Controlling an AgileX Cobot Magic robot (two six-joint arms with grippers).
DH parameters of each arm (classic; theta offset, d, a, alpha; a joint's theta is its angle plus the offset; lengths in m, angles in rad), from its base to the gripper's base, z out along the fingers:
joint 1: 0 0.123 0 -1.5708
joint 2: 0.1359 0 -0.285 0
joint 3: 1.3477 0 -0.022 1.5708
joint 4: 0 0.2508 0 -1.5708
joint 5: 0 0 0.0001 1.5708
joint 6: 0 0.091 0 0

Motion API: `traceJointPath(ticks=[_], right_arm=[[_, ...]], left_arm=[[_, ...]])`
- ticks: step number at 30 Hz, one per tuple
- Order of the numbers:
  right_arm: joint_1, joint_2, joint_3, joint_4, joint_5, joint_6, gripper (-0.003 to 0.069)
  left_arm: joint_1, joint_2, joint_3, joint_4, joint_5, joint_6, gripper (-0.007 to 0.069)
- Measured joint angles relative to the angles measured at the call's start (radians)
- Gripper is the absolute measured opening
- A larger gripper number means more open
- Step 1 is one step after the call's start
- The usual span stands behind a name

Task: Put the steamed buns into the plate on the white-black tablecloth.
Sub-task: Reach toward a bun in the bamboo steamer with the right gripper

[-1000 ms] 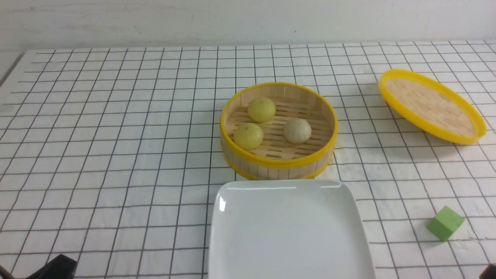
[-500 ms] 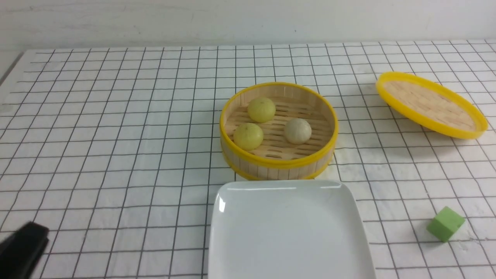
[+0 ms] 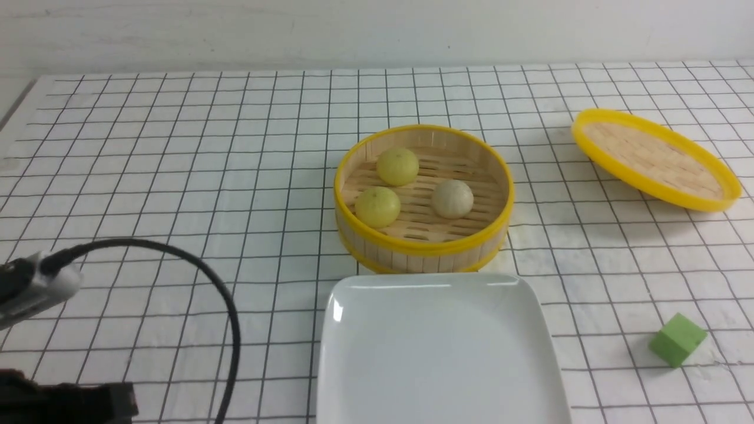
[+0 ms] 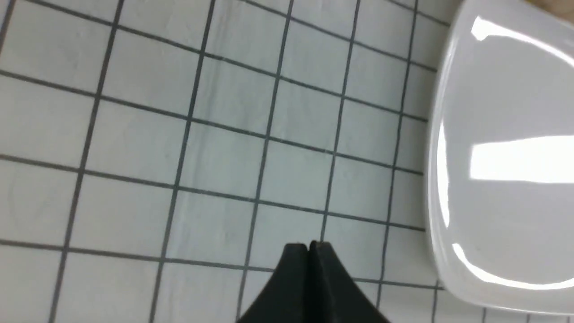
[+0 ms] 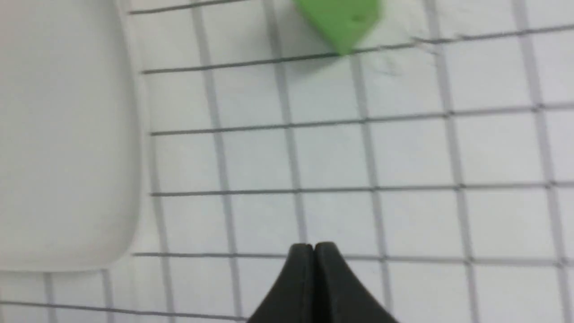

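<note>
Waiting to be moved, all three steamed buns [image 3: 397, 166] are held in the open basket [image 3: 422, 250], two yellow and one greyish, while nothing is set on the visible part of the plate [image 3: 439, 353] just in front of it on the tablecloth [image 3: 177, 235]. The lid [image 3: 657, 159] is already off, leaned at a tilt off to the right. The left gripper [image 4: 311, 246] and the right gripper [image 5: 314, 246] are both closed, with nothing gripped between their tips. The step in hand is judged to be the start of the transfer. For the next move, one gripper should be opened, brought above the basket and lowered around a bun, with the raised rim avoided and only a gentle squeeze applied.
</note>
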Motion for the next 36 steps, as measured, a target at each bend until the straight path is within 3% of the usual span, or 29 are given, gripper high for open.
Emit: traceJointPath(ticks=[2, 3, 7, 14, 18, 22, 30, 36], right_arm=[[0.0, 0.071, -0.026, 0.142, -0.063, -0.135, 0.0], [0.0, 0.087, -0.033, 0.155, -0.069, -0.15, 0.0001], [0.0, 0.266, -0.151, 0.4, -0.113, -0.447, 0.0052], [0.004, 0.481, -0.347, 0.472, -0.13, -0.54, 0.0176], [0.076, 0.656, -0.516, 0.435, -0.127, -0.542, 0.0258], [0.156, 0.781, -0.642, 0.352, -0.154, -0.506, 0.0286], [0.28, 1.053, -0.888, 0.041, -0.269, -0.238, 0.0304], [0.307, 1.172, -0.955, -0.064, -0.329, -0.173, 0.0267]], left_arm=[[0.0, 0.044, -0.015, -0.008, -0.011, 0.04, 0.0002], [0.0, 0.052, -0.016, -0.009, -0.014, 0.047, 0.0002], [0.0, 0.115, -0.023, -0.024, -0.041, 0.081, 0.0002], [0.0, 0.139, -0.023, -0.028, -0.066, 0.084, 0.0004], [0.0, 0.139, -0.023, -0.028, -0.084, 0.085, 0.0012], [0.0, 0.139, -0.023, -0.028, -0.085, 0.087, 0.002], [0.0, 0.139, -0.023, -0.028, -0.088, 0.087, 0.0036], [0.0, 0.139, -0.023, -0.028, -0.088, 0.087, 0.0045]])
